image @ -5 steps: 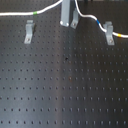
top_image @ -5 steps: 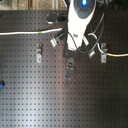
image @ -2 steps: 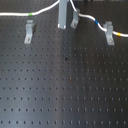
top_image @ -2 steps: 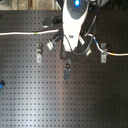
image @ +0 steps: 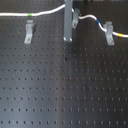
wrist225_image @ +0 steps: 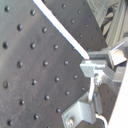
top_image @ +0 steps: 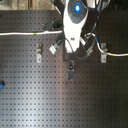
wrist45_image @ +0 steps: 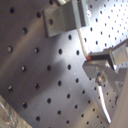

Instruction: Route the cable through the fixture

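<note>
Running across the far side of a black perforated board (image: 60, 95), the cable (image: 50, 12) is a thin white cord with a green band (image: 31, 15) toward the first exterior view's left and a yellow-and-blue pair (image: 102, 24) toward the first exterior view's right. Three small grey metal clips are bolted upright to the board in a rough row: the left clip (image: 29, 32), the middle clip (image: 74, 18) and the right clip (image: 109, 34), as the first exterior view orders them. They are the fixture, placed so the cord can be threaded from one to the next.

No open container is present; the only holders are these clips. The cord lies behind the left clip, not in it, and passes close to the other two, though seating there is too blurred to judge.

The gripper (image: 68, 39) hangs with its grey fingers pointing straight down, tips just above the board near the middle clip. In the second exterior view the white arm (top_image: 75, 20) covers that area. In the second wrist view the cord runs diagonally to a finger tip (wrist225_image: 91, 65), so the pincer appears clenched on the cable, likely holding it low to steer it into a clip.
</note>
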Controlling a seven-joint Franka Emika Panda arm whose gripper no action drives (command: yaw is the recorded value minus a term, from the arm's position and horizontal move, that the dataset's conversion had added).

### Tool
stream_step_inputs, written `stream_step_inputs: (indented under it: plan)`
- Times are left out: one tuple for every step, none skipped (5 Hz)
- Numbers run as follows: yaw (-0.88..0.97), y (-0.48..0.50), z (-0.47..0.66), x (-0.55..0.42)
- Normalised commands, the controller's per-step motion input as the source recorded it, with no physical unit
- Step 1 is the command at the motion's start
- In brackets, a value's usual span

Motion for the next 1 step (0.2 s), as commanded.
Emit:
stream_step_inputs:
  plan:
    - [-0.03,0.0,0.0,0.0]
